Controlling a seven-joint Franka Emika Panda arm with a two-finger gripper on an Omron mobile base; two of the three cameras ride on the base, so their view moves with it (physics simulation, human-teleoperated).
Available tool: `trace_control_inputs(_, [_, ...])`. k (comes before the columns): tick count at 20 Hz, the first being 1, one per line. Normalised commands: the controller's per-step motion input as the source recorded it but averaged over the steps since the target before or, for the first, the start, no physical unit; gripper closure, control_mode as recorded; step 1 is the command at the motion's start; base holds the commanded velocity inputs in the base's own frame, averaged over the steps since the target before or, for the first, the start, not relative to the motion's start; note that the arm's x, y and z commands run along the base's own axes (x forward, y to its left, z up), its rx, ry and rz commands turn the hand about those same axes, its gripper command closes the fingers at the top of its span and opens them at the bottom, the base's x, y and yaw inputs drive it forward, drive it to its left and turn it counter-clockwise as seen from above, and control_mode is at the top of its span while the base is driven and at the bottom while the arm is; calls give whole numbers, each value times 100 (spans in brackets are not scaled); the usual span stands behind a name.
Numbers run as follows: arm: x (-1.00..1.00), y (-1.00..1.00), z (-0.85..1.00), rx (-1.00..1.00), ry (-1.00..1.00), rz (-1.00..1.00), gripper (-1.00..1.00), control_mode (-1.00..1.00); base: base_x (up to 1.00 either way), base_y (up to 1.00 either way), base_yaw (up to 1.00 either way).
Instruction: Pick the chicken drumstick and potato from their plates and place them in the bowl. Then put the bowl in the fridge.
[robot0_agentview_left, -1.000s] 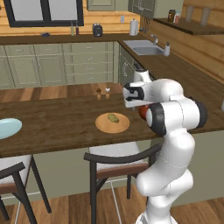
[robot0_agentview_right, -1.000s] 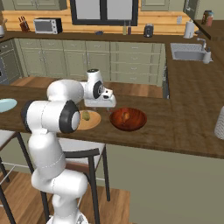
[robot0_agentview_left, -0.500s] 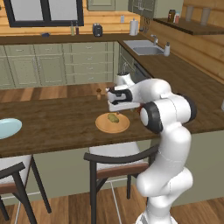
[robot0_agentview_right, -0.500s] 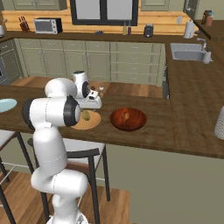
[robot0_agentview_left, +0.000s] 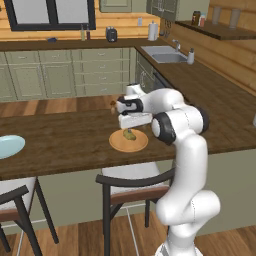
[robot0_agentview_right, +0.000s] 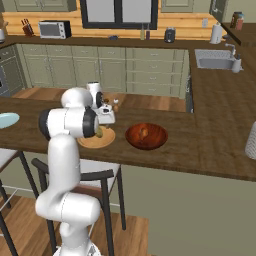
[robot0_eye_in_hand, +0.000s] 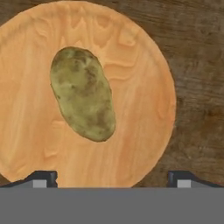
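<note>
Mottled olive-tan potato (robot0_eye_in_hand: 83, 94), pale wood-grain plate (robot0_eye_in_hand: 140, 109)

Matt wooden plate (robot0_eye_in_hand: 135, 100), rough-skinned potato (robot0_eye_in_hand: 83, 94)

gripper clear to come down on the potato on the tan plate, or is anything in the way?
Probably yes. The gripper hangs right above the potato, jaws wide open, and the potato lies alone on the tan plate with nothing between them. It sits slightly off-centre from the jaws, so a small shift may help.

Mottled potato (robot0_eye_in_hand: 83, 94) lies flat on tan plate (robot0_eye_in_hand: 144, 74).
</note>
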Motion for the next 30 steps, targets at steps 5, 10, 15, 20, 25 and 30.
trace_control_inputs(5, [4, 21, -33, 9, 1, 21, -100, -100, 0, 0, 0])
trace_control_inputs(10, [8, 25, -38, 4, 0, 16, -100, -100, 0, 0, 0])
trace_control_inputs(15, [35, 2, -13, 0, 0, 10, -100, -100, 0, 0, 0])
trace_control_inputs(20, [29, 2, -26, 0, 0, 8, -100, -100, 0, 0, 0])
trace_control_inputs(25, [6, 3, -47, 0, 0, 8, -100, -100, 0, 0, 0])
trace_control_inputs(30, [0, 0, -7, 0, 0, 5, 100, -100, 0, 0, 0])
